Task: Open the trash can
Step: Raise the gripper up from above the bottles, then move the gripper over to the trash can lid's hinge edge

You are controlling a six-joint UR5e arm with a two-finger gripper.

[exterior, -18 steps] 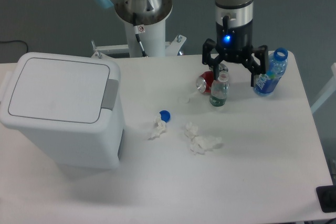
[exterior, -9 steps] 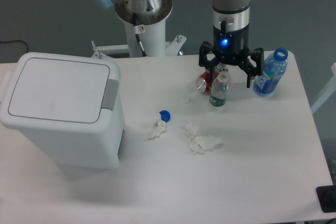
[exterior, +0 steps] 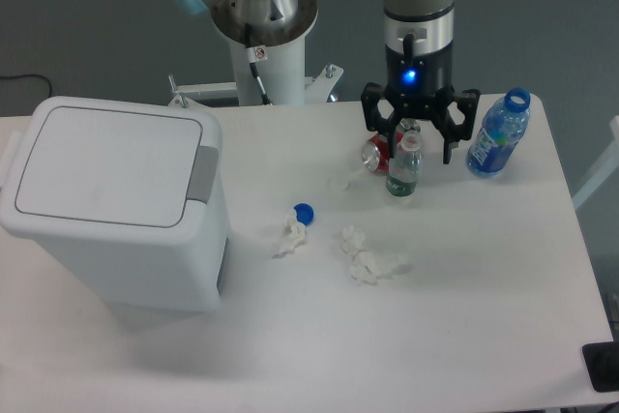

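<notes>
On the table's (exterior: 484, 336) left side I see the trash can (exterior: 116, 205), white, its flat lid down and the grey button strip facing right. My gripper (exterior: 417, 132) hangs well apart from it, over the far right area, fingers spread wide and holding nothing. Just beneath it stand a small clear bottle (exterior: 404, 167) with a green label and a red can (exterior: 378, 152) lying on its side; I can't read any print on either. A blue-labelled bottle (exterior: 493, 134) stands uncapped further right, its contents unclear from here. A blue cap (exterior: 305, 211) and crumpled tissues (exterior: 372, 256) lie mid-table.
</notes>
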